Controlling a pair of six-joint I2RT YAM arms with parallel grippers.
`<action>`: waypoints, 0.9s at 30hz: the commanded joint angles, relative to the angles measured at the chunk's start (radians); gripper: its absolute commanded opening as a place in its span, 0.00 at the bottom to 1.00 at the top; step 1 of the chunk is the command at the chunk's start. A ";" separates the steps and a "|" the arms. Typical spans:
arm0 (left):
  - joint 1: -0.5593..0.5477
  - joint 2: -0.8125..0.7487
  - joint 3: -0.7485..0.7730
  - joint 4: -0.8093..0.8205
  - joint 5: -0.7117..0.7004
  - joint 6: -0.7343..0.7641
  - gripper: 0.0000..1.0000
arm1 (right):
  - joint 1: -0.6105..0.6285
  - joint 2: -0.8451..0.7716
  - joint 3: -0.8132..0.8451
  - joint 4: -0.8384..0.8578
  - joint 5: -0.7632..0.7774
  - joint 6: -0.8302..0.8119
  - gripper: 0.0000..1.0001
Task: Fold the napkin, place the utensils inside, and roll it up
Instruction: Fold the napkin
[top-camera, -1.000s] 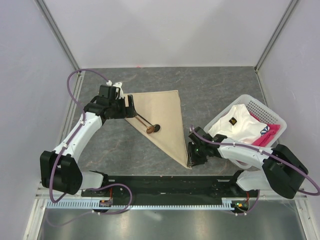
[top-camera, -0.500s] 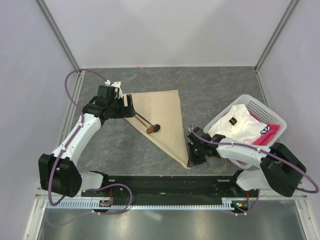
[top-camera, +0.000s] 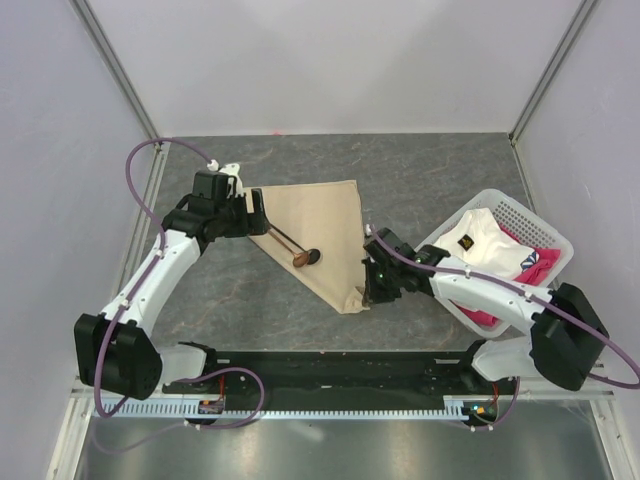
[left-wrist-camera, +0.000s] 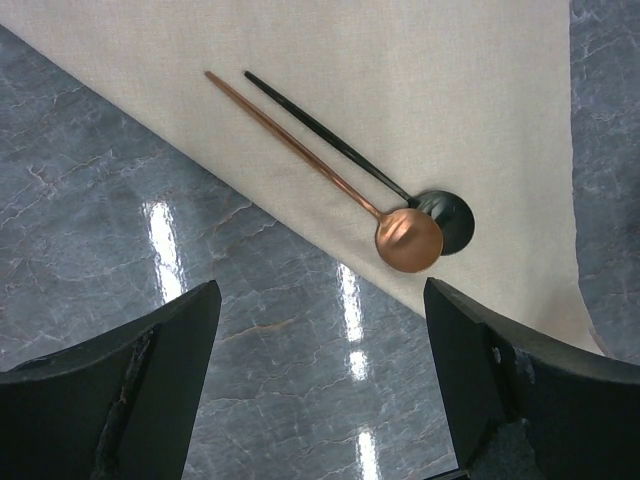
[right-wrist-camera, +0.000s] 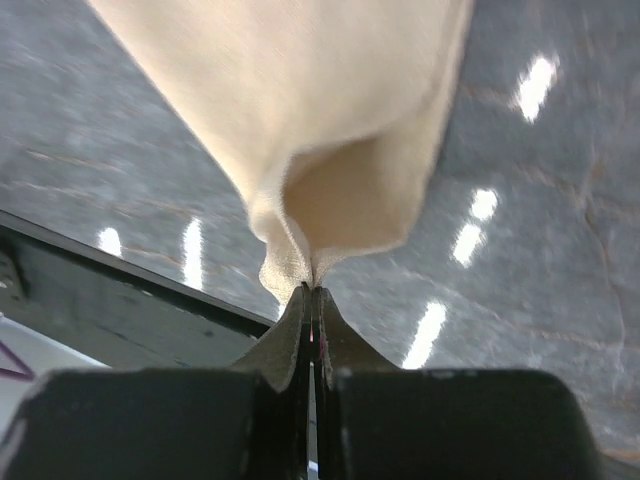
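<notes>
**Top external.** We list the napkin (top-camera: 322, 225) as a beige triangle on the grey table (top-camera: 430, 175). Its long slanted edge faces the arms. The utensils (top-camera: 303, 255) lie on it just inside that edge. The right gripper (top-camera: 371, 294) is at the napkin's near corner, which is bunched. The left gripper (top-camera: 258, 213) is at the far-left corner, spread. A white basket (top-camera: 548, 232) with a white cloth (top-camera: 478, 243) and a pink cloth (top-camera: 528, 270) stands to the right, near the right arm. Bare table lies left of the slanted edge and beyond the napkin.

**Left wrist.** The left gripper (left-wrist-camera: 320, 300) has its fingers (left-wrist-camera: 135, 390) wide apart over bare table, gripping nothing. The utensils (left-wrist-camera: 405, 235) are a copper spoon and a black spoon lying side by side with the bowls overlapping, on the napkin (left-wrist-camera: 420, 80) close to its edge.

**Right wrist.** The right gripper (right-wrist-camera: 312, 296) is pressed together, pinching the napkin (right-wrist-camera: 320, 120) by its corner. The cloth puckers into a small pocket above the jaws. Grey table shows on both sides.
</notes>
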 joint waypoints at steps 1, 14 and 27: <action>0.000 -0.039 -0.006 0.015 -0.002 0.026 0.90 | 0.006 0.071 0.146 0.063 0.038 -0.059 0.00; 0.000 -0.043 -0.010 0.018 -0.005 0.023 0.90 | 0.029 0.375 0.433 0.266 -0.059 -0.153 0.00; 0.005 -0.040 -0.008 0.022 -0.007 0.024 0.90 | 0.063 0.595 0.707 0.326 -0.128 -0.219 0.00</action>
